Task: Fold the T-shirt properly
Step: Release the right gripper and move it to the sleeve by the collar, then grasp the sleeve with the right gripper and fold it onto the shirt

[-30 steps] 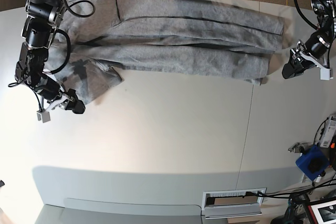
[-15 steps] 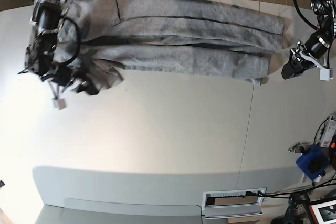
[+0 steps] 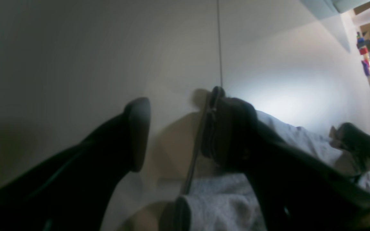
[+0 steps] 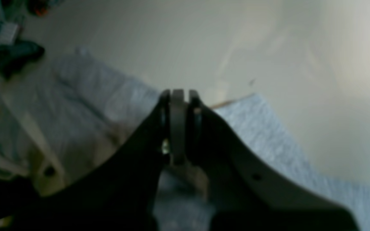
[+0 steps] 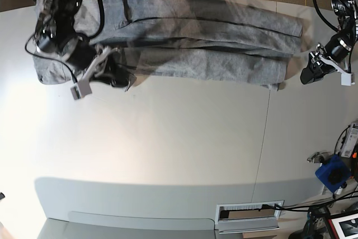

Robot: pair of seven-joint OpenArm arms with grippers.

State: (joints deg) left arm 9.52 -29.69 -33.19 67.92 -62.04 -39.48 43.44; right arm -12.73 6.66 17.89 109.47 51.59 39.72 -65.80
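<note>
The heather-grey T-shirt (image 5: 201, 37) lies in a long band, folded lengthwise, across the far side of the white table (image 5: 179, 138). My right gripper (image 5: 118, 76) is at the shirt's left end, over its near edge. In the right wrist view the gripper (image 4: 178, 96) is shut with a thin fold of grey cloth (image 4: 262, 134) pinched between its fingers. My left gripper (image 5: 309, 75) hangs just off the shirt's right end, above the table. In the left wrist view it (image 3: 180, 128) is open and empty, with the shirt's edge (image 3: 223, 205) beside it.
A table seam (image 5: 264, 138) runs front to back near the right. A blue device (image 5: 333, 173) and cables sit at the right edge. A slotted panel (image 5: 249, 212) is at the front edge. Cables and a stand are behind the shirt.
My right gripper has moved up and to the right from the front left, carrying the sleeve onto the shirt's left end. The left arm has not moved.
</note>
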